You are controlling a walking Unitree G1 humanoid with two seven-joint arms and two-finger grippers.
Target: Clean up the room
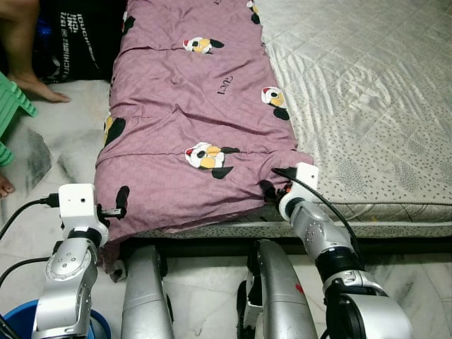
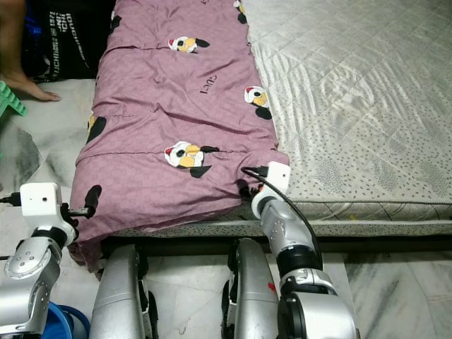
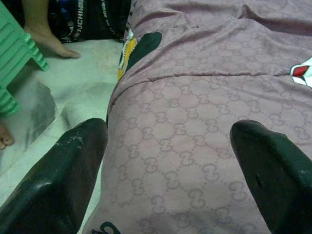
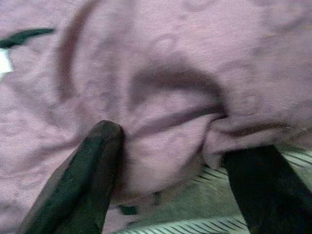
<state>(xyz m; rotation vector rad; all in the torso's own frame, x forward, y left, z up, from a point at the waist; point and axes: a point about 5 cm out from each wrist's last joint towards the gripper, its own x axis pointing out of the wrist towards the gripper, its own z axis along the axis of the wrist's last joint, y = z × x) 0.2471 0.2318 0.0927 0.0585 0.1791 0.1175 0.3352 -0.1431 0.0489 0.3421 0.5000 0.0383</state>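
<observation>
A mauve blanket (image 1: 191,106) printed with cartoon penguins covers the left half of a patterned grey mattress (image 1: 367,92); its near edge hangs over the bed's front. At the blanket's near left corner my left gripper (image 1: 113,208) is open, with flat cloth spanning the space between its black fingers (image 3: 63,180). My right gripper (image 1: 272,187) is at the near right corner, open, its fingers (image 4: 92,170) set on either side of a puckered fold of blanket (image 4: 170,122) just above the mattress edge.
A person's bare foot (image 1: 42,88) rests on the marble floor left of the bed, beside a green plastic stool (image 1: 14,106) and a black bag (image 1: 78,35). A blue bucket (image 1: 18,318) sits by my left arm. My silver legs (image 1: 275,282) stand against the bed front.
</observation>
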